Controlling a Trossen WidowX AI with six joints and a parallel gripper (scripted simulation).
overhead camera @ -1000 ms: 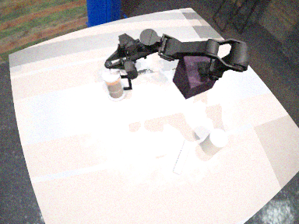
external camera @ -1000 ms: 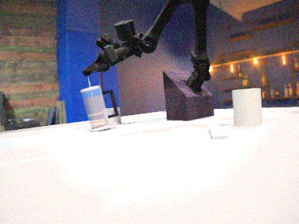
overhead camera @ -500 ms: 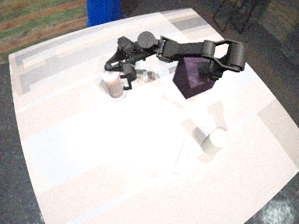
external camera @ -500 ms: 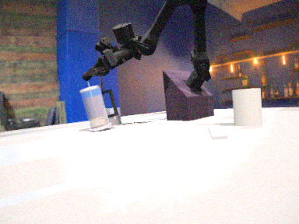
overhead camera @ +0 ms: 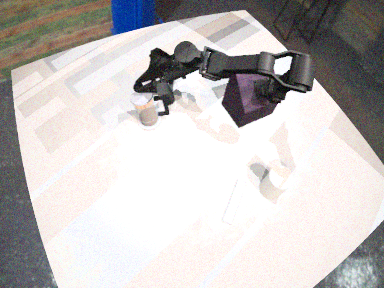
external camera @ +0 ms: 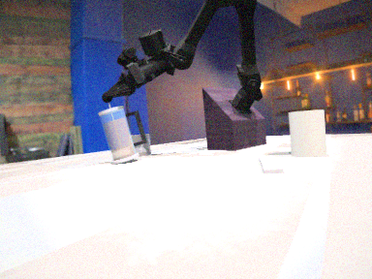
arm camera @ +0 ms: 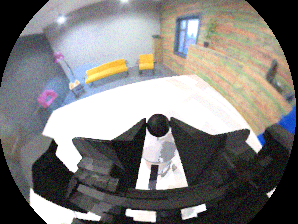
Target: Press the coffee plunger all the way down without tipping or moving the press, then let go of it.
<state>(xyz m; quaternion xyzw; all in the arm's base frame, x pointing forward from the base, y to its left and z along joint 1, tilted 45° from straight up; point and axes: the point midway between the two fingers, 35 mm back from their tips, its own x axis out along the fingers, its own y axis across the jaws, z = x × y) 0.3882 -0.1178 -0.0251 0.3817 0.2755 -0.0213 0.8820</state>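
Reaching down from a dark purple wedge-shaped base (external camera: 232, 121), a black jointed robot arm (overhead camera: 235, 64) holds its black two-fingered gripper (external camera: 108, 97) just above a clear glass coffee press with a pale blue lid and a black side handle (external camera: 117, 134). The fingers are closed around the small dark round knob of the plunger (arm camera: 157, 123), which shows between them in the wrist view. Only a very short piece of the thin plunger rod (external camera: 109, 105) shows between the gripper tip and the lid. The press stands on a white table top (external camera: 194, 208) near its far left part, and in the exterior view it leans slightly, top toward the left. A plain white cylinder (external camera: 307, 132) stands well apart, to the right of the base. A bright blue pillar (external camera: 97, 73) rises behind the press.
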